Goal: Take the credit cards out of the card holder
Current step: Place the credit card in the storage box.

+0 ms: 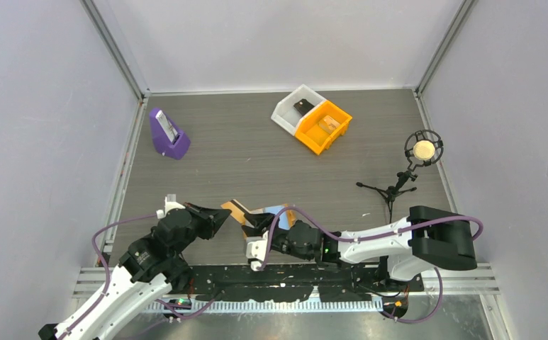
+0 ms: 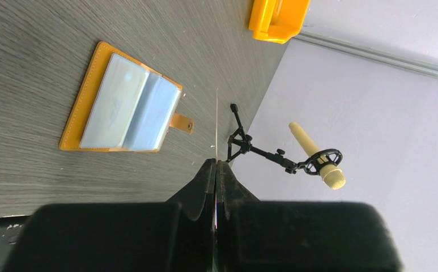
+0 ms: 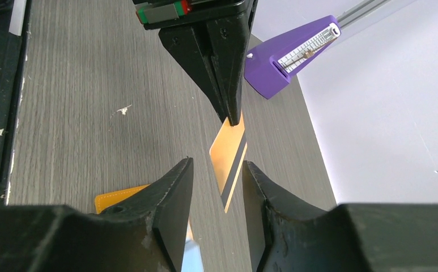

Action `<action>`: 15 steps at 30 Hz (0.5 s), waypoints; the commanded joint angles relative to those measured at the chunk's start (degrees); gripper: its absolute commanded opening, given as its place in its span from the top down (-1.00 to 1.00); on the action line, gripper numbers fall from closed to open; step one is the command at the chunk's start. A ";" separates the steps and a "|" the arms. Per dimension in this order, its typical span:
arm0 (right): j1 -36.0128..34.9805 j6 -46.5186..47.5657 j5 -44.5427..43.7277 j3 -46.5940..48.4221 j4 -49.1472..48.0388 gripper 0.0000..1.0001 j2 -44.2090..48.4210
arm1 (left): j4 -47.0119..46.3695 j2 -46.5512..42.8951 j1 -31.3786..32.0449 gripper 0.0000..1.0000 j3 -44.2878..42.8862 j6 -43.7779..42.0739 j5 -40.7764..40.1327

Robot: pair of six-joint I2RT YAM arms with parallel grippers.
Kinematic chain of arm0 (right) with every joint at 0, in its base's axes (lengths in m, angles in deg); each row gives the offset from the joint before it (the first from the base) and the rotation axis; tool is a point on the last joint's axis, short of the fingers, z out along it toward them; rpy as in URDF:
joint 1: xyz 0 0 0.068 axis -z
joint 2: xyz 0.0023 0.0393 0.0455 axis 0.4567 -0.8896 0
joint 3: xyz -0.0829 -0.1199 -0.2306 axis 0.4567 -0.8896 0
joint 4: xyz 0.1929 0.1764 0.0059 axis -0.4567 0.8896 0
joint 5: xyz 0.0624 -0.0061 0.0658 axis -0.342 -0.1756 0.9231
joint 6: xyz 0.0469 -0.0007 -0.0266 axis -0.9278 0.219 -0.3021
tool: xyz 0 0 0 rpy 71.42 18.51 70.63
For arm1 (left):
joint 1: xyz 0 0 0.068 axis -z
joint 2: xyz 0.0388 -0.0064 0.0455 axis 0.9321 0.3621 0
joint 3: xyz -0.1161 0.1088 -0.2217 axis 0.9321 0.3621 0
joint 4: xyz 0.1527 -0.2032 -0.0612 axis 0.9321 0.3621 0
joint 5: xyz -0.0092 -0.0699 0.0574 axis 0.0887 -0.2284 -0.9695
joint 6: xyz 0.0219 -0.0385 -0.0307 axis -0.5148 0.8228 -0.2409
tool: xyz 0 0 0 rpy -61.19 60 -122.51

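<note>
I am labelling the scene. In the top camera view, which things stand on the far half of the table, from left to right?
From the left: purple stand, white bin, orange bin, microphone.

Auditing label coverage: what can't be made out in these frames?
1. Card front: left wrist sees only its edge, right wrist only the striped side.
2. Card holder pockets: sheen on the panels in left wrist; right gripper partly covers it in top view.
3. Orange bin contents: too small, top view.

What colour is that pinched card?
The card is orange with a dark stripe; clearest from the right wrist.
</note>
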 commanded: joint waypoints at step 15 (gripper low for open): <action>-0.32 -1.38 -7.29 1.38 -8.15 0.89 -2.10 | 0.10 -2.70 -0.04 1.00 -2.34 -2.59 -2.13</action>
